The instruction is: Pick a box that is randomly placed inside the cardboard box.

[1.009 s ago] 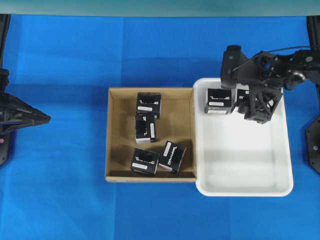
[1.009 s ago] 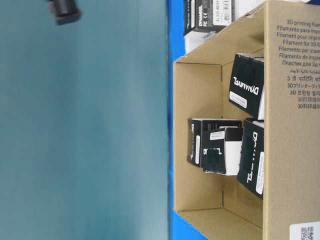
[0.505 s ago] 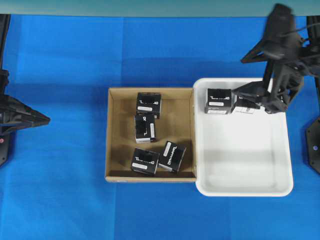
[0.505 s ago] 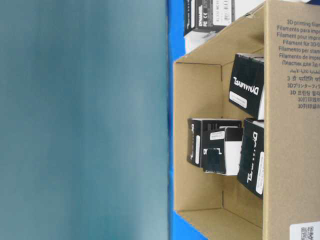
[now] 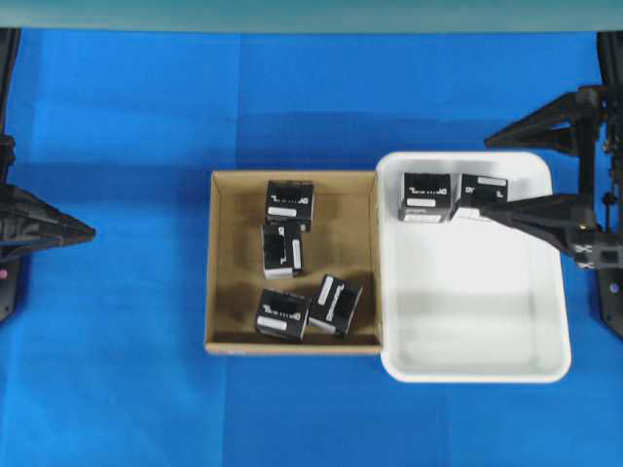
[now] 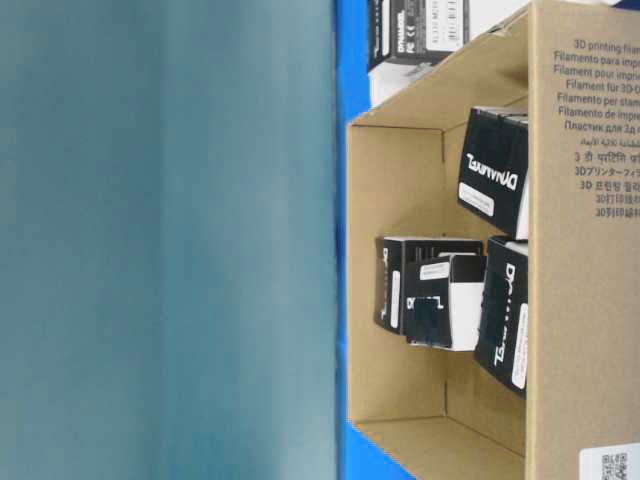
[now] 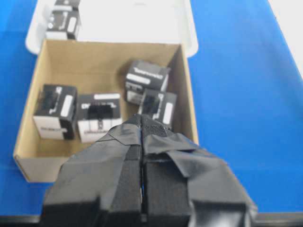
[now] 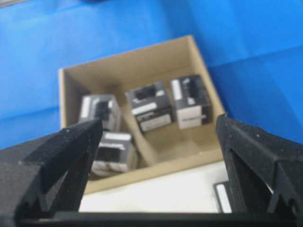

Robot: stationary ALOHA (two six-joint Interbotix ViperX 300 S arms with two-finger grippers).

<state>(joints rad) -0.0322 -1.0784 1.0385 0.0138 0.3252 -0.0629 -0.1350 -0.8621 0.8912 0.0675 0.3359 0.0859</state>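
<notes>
Having drawn back from above the white tray [image 5: 555,365] to the view's right edge, the right end effector [image 5: 506,175] gapes wide and empty. The left end effector [image 5: 90,232], fingers pressed together, holds nothing at the left edge. Four boxes [image 5: 289,203] sit in the cardboard box [image 5: 222,263], two more in the tray; blue tabletop [image 5: 127,341] lies bare around

We see the cardboard box [image 5: 223,263], brown, shallow and open-topped. Four black boxes lie inside it; one box [image 5: 335,304] sits tilted near the lower right corner.
</notes>
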